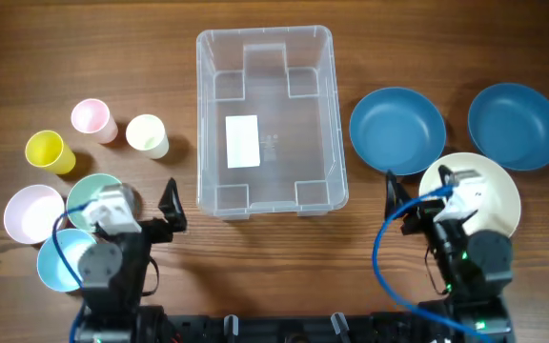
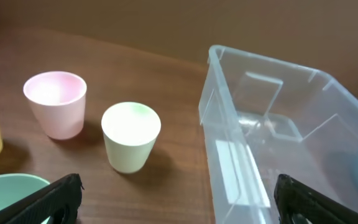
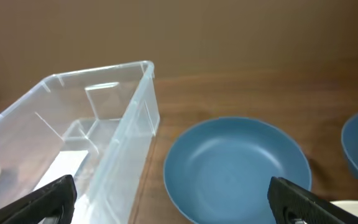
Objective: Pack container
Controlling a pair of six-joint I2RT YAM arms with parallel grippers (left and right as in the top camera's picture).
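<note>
The clear rectangular container (image 1: 265, 43) stands empty at the table's middle, a white label on its base. It also shows in the left wrist view (image 2: 303, 81) and the right wrist view (image 3: 98, 87). My left gripper (image 1: 171, 205) is open and empty, near the container's front left corner; in its own view (image 2: 176, 199) the fingers frame bare table and the container's wall. My right gripper (image 1: 390, 195) is open and empty, just front of the nearer blue bowl (image 1: 397, 131); in its own view (image 3: 173, 202) the fingers span the container's corner and that bowl (image 3: 236, 167).
Left of the container stand a pink cup (image 1: 92, 118), a pale green cup (image 1: 147, 134) and a yellow cup (image 1: 49, 151). Lilac (image 1: 29, 213), mint (image 1: 89, 191) and light blue (image 1: 57, 262) bowls lie by the left arm. A second blue bowl (image 1: 514, 125) and a white bowl (image 1: 498, 191) lie right.
</note>
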